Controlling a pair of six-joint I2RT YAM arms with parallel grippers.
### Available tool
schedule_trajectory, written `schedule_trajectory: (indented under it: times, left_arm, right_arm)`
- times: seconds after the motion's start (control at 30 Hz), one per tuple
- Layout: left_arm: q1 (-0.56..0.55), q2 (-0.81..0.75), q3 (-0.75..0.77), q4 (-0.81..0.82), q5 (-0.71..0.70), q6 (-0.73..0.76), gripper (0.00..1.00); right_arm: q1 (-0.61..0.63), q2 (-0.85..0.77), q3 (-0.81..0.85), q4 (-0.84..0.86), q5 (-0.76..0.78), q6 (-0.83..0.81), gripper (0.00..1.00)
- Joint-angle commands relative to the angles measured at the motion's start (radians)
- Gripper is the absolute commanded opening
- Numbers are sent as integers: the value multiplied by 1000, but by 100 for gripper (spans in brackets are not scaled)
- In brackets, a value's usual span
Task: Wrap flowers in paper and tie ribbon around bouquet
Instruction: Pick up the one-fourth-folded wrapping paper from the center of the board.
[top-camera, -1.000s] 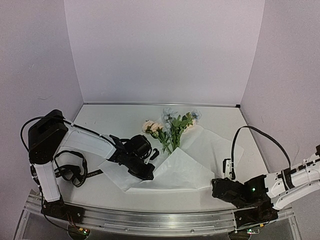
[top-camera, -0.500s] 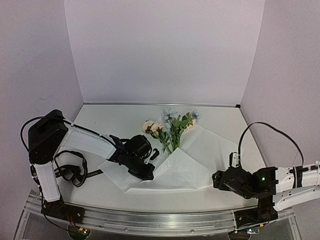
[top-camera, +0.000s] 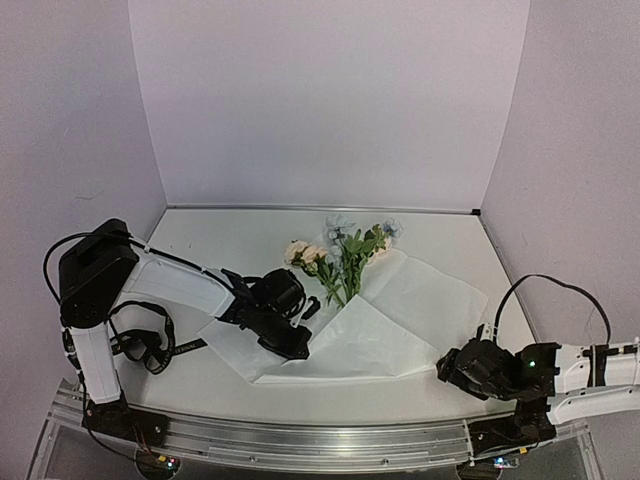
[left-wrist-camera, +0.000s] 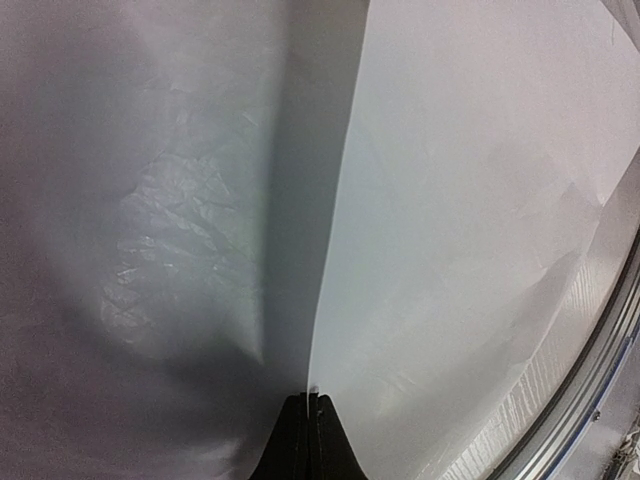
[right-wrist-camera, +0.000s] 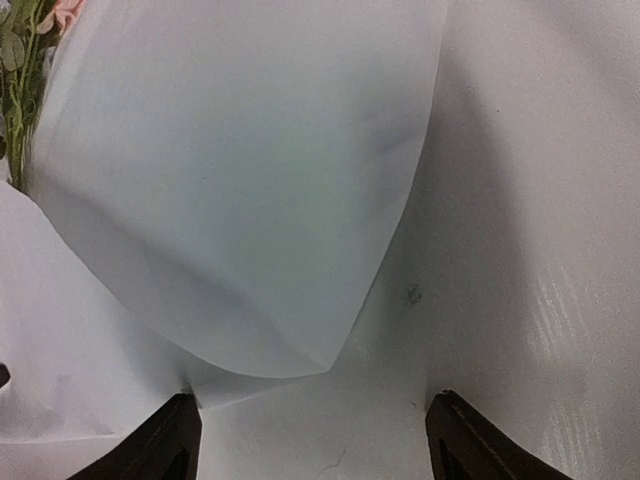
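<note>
1. Where the table runs toward its near edge lies the paper: white sheet, mostly flat, w/ one part folded over into a raised flap.
2. Flowers: at the paper's far-left side. Blooms cream-pink & pale blue, pointing toward the back wall. Green stems run under the fold.
3. Left gripper: at the flap's left edge, fingers pressed together on the paper. In the left wrist view the paper's edge runs straight into the closed tips.
4. Right gripper: low over the table by the paper's near-right corner. Fingers set wide apart, nothing between them. Corner sits just ahead, apart from both fingers.
5. Ribbon: black strip w/ pale print, flat on the table left of the paper, beside the left arm. Well apart from the flowers.
</note>
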Motion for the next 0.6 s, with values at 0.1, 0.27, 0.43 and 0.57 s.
schedule_trajectory:
  times: [0.1, 0.27, 0.43, 0.57]
  left_arm:
    - [5, 19, 39, -22, 0, 21, 0]
    - [4, 20, 39, -26, -1, 23, 0]
    - [5, 21, 41, -26, -1, 24, 0]
    - [5, 20, 41, -26, -1, 24, 0]
  right_arm:
    - [-2, 117, -58, 223, 2, 51, 73]
    - [-2, 115, -62, 240, 33, 21, 61]
    - [-2, 107, -52, 227, 45, -28, 43]
    - [-1, 106, -36, 222, 49, -84, 29]
